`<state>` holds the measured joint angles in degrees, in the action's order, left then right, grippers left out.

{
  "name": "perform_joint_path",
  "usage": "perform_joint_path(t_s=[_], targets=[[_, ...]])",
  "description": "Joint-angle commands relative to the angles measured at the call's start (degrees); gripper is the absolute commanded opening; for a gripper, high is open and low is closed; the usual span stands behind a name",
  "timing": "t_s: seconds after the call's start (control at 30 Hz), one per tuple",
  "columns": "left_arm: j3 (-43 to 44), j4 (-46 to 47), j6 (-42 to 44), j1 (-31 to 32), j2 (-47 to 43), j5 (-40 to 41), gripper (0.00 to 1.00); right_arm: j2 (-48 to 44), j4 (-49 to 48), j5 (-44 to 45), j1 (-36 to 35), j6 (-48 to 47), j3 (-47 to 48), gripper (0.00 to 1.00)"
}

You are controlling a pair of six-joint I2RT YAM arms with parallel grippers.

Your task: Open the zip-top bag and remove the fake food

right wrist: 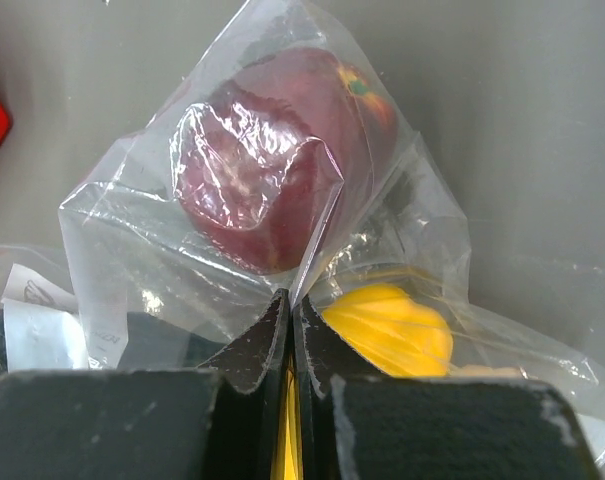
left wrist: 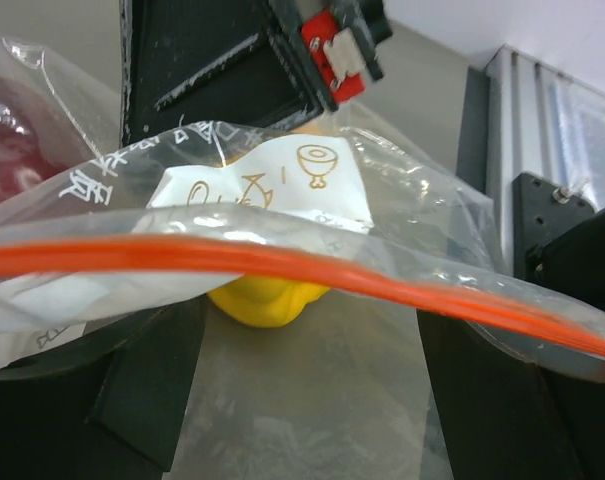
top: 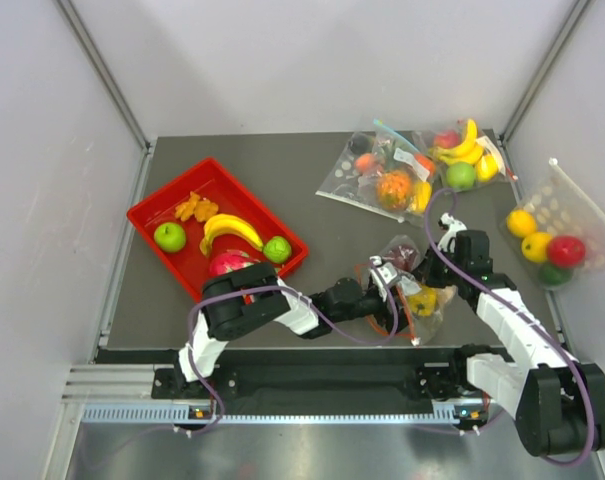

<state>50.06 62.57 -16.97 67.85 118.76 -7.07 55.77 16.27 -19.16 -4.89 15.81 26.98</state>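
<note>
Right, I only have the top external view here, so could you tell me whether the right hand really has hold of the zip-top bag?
Observer: Yes. Its wrist view shows the right hand shut, pinching a fold of the zip-top bag in its clear film.
Operator: Thank you. What sits just beyond that pinch?
Observer: The fold rises between a dark purple piece and a yellow piece, both under the plastic.
Operator: And the other side, please?
Observer: The left hand is open, and the orange-red zip strip runs across the gap between its fingers without being clamped.
</note>
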Motion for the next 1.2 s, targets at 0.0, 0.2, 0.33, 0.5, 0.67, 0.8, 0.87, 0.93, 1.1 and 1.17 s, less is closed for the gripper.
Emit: perform_joint_path(t_s=[0.0,0.2,0.33,0.5,0.67,0.8,0.87,0.93,1.1,1.17], targets=[[1.26,8.45,-2.1,0.08,0.86,-1.98,0.9,-1.98,-0.63,0.08,-0.39,1.15,-0.44,0.0],[6.09,6.09,-2.54,0.0,4.1,-2.6,0.99,-3.38,-1.07,-0.26,-0.56,3.17,-2.02,0.0],[9.78,2.41,-2.8,0.0,5.78,1.6,0.99,-5.23,-0.89,-0.62,-0.83,4.48,-2.9,0.0],[13.04,-3.67,-1.84,0.17,6.66,5.39,0.99,-8.65,-0.02,-1.58,-1.97,6.15,-4.13,0.0],[14.36,-6.14,-1.31,0.17,7.62,6.46,0.99,-13.39,1.48,-2.02,-2.76,8.0,-5.71,0.0],[16.38,-9.03,-1.14,1.22,8.77,8.39,0.92,-15.42,2.18,-2.38,-3.2,8.88,-6.5,0.0],[17.61,-11.66,-0.78,1.49,9.03,8.74,0.6,-15.78,2.45,-2.29,-3.2,8.97,-6.59,0.0],[17.53,-12.47,-0.43,1.67,8.68,9.88,0.36,-15.86,2.71,-2.11,-3.2,9.06,-6.42,0.0],[11.48,-12.03,0.8,1.67,4.47,11.2,0.07,-15.6,2.28,0.08,-3.2,8.53,-5.45,0.0],[9.1,-11.85,0.97,1.67,1.41,11.11,0.06,-14.29,1.66,0.87,-3.29,8.18,-5.01,0.0]])
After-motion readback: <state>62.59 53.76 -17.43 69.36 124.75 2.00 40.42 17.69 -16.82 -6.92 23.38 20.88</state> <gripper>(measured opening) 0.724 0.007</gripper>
